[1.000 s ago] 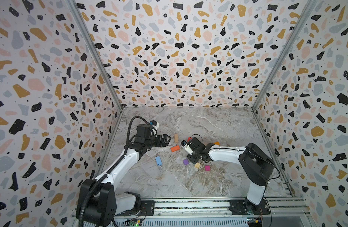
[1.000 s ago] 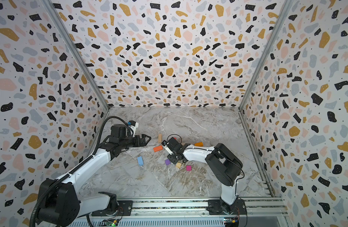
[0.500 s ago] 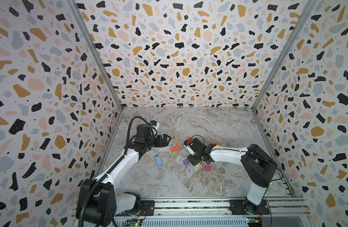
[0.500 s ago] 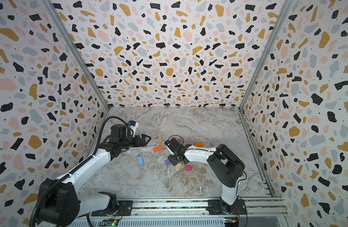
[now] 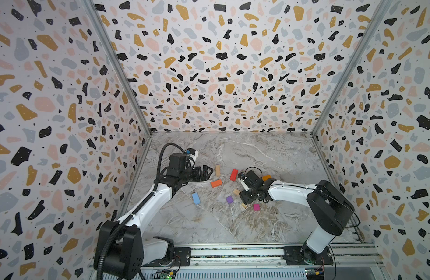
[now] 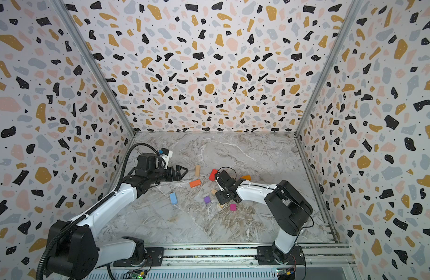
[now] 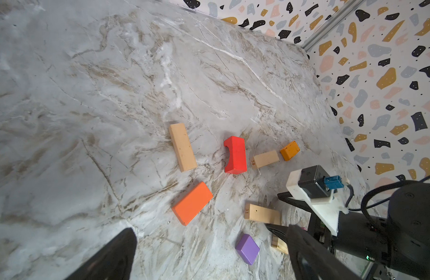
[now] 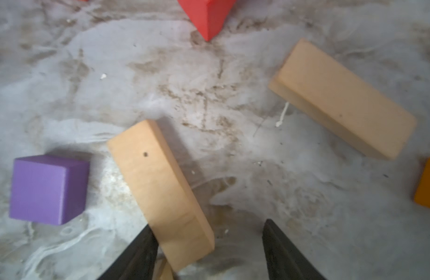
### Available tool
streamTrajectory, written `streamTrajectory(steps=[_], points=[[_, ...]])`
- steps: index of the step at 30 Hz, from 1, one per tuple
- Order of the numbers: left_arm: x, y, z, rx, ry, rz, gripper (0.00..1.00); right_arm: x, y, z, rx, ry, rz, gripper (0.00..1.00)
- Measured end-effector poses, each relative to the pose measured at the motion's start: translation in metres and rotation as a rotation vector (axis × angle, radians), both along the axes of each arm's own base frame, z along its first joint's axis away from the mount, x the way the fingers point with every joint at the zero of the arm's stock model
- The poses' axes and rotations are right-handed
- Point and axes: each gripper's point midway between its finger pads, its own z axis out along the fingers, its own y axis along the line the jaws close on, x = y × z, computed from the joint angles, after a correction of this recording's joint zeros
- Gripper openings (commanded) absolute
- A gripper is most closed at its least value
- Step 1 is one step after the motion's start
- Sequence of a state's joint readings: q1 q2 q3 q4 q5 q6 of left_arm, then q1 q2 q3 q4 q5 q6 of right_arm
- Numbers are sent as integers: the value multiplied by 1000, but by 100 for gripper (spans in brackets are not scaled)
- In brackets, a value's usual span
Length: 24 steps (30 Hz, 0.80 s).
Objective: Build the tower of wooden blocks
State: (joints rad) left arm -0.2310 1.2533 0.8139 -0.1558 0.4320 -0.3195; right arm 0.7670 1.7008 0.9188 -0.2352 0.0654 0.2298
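While the left gripper (image 5: 210, 171) and right gripper (image 8: 208, 225) stand released, wooden blocks (image 5: 216, 183) litter the marbled tabletop (image 5: 257, 150) between terrazzo walls (image 5: 221, 72).

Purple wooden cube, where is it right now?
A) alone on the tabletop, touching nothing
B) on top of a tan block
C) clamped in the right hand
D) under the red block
A: the purple wooden cube sits directly on the marble tabletop, with a clear gap to the tan oblong wooden block beside it and nothing above or around it.
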Motion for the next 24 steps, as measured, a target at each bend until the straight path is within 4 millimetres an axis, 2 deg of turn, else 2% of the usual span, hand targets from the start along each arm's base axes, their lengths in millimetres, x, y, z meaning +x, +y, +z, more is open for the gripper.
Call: streamTrajectory(steps=[7,11,16,20,24], points=[[0,0,0,-3,2,1,97,14,-20,0,5,4,-88,70],[0,0,0,-5,4,3,97,15,-22,2,13,8,-89,72],[0,0,0,-5,4,3,97,9,-10,19,62,-8,-41,84],[0,0,0,-4,3,3,97,2,3,34,108,-27,14,87],[0,0,0,-4,4,3,97,-5,12,36,110,-24,44,88]])
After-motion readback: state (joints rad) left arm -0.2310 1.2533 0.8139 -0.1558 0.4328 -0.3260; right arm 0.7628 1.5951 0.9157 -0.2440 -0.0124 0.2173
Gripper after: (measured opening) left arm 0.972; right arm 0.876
